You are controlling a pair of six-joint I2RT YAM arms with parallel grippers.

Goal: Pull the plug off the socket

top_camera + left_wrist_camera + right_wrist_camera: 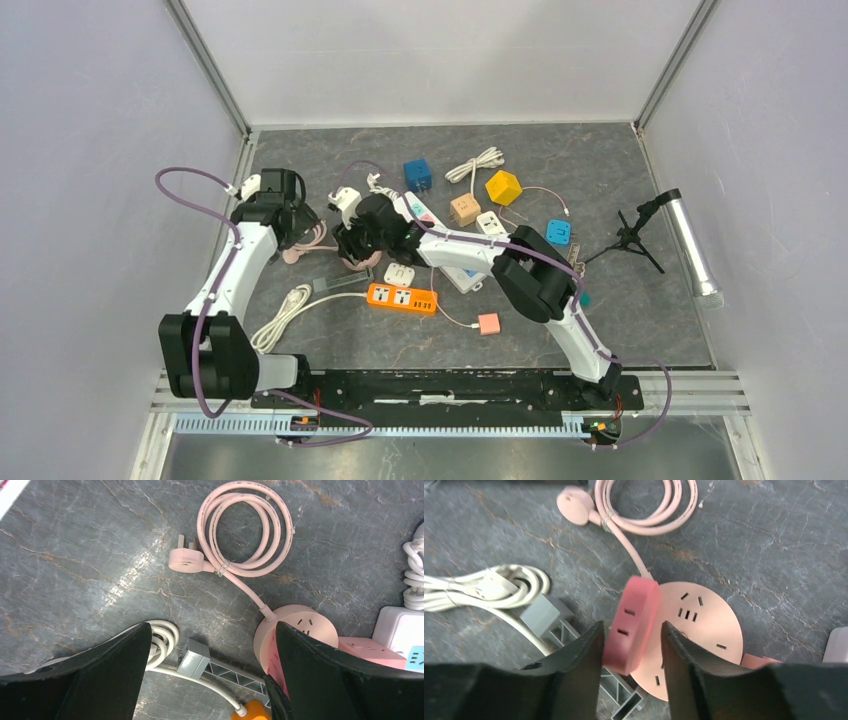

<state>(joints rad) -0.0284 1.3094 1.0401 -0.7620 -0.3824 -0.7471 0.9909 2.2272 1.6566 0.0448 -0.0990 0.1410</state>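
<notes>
A round pink socket [704,625] lies on the grey marble table [774,540]. A pink-red block plug [634,600] stands on its left part. My right gripper [631,627] is closing on this plug, one finger on each side. My left gripper [212,630] is wide open just left of the socket [300,622], its fingers well above the table. In the top view the right [355,245] gripper is over the socket at centre left, the left one over its cord.
The socket's pink cord [245,530] is coiled to its left with its own plug [184,560]. A grey bracket [196,657], a coiled white cable [489,587] and an orange power strip [402,297] lie close in front. Other adapters and a small tripod [630,238] lie to the right.
</notes>
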